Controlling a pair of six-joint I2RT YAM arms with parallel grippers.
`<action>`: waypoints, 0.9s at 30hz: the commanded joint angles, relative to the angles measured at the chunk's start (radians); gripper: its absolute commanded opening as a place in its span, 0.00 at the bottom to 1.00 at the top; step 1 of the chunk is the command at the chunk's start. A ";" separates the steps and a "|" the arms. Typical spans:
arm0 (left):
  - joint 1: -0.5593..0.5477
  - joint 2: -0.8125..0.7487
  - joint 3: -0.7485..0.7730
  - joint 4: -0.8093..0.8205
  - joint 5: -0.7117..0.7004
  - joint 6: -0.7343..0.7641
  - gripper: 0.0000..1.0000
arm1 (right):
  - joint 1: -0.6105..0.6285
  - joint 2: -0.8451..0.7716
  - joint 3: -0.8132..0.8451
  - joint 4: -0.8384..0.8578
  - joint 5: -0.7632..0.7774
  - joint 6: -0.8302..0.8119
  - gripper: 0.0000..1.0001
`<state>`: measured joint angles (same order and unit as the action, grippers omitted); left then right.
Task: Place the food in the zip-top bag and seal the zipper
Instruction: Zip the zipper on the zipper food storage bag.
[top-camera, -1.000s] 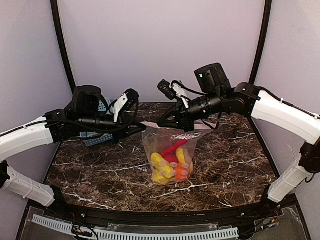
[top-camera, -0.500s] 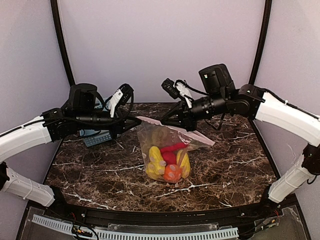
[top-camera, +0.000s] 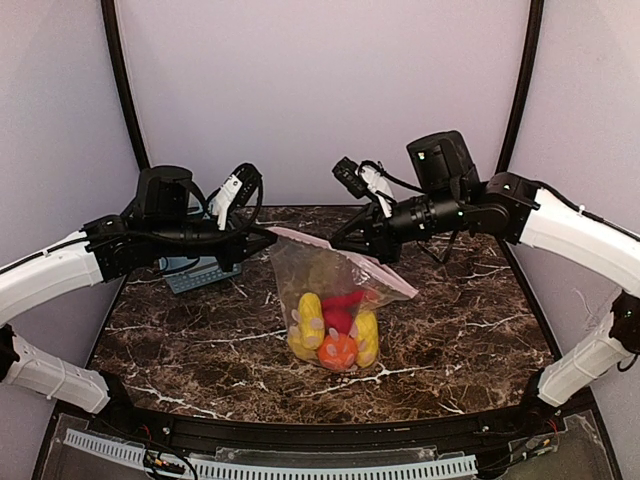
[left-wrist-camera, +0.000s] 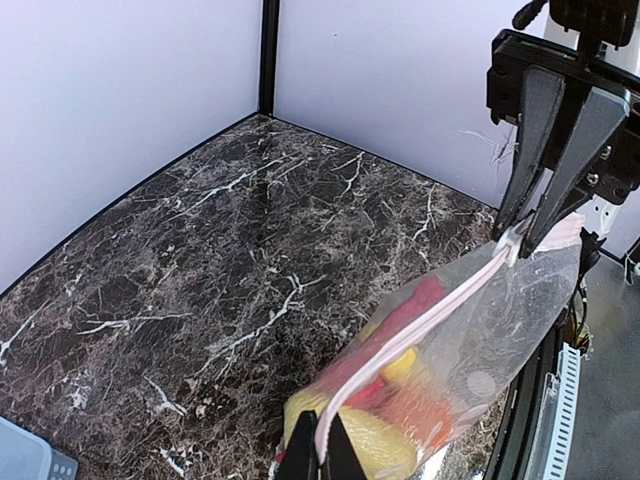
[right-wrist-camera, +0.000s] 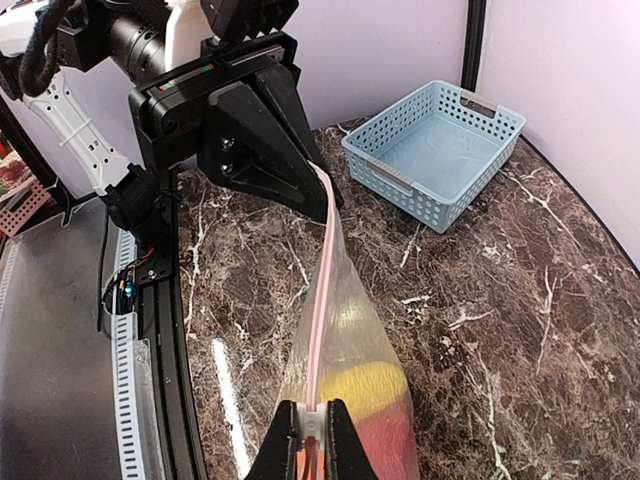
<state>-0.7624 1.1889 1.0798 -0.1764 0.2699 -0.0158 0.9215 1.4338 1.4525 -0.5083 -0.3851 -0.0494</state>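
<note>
The zip-top bag (top-camera: 335, 285) hangs between my two grippers above the marble table. The food (top-camera: 335, 332) lies in its bottom: yellow pieces, an orange ball and red pieces. My left gripper (top-camera: 268, 237) is shut on the left end of the pink zipper (left-wrist-camera: 420, 325), and its tips show in the left wrist view (left-wrist-camera: 322, 452). My right gripper (top-camera: 345, 243) is shut on the white slider (right-wrist-camera: 312, 418), further along the strip. In the right wrist view the zipper (right-wrist-camera: 318, 290) runs taut from the right gripper (right-wrist-camera: 312, 428) to the left fingers.
The blue-grey slatted basket (top-camera: 200, 272) stands empty at the back left, behind the left arm; it also shows in the right wrist view (right-wrist-camera: 435, 150). Black frame rails run along the table's near edge (top-camera: 320, 430).
My right gripper has moved to the right with the slider and the left a little to the left. The pink strip is now stretched longer, and the bag with the food has swung and settled.
</note>
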 joint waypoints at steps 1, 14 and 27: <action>0.035 -0.023 -0.003 -0.034 -0.082 -0.028 0.01 | -0.009 -0.051 -0.025 -0.012 0.026 0.020 0.00; 0.091 -0.019 0.018 -0.064 -0.106 -0.059 0.01 | -0.013 -0.093 -0.061 -0.027 0.067 0.040 0.00; 0.152 -0.023 0.042 -0.104 -0.114 -0.070 0.01 | -0.021 -0.115 -0.080 -0.041 0.097 0.049 0.00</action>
<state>-0.6460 1.1889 1.0851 -0.2359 0.2161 -0.0723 0.9131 1.3548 1.3849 -0.5247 -0.2996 -0.0128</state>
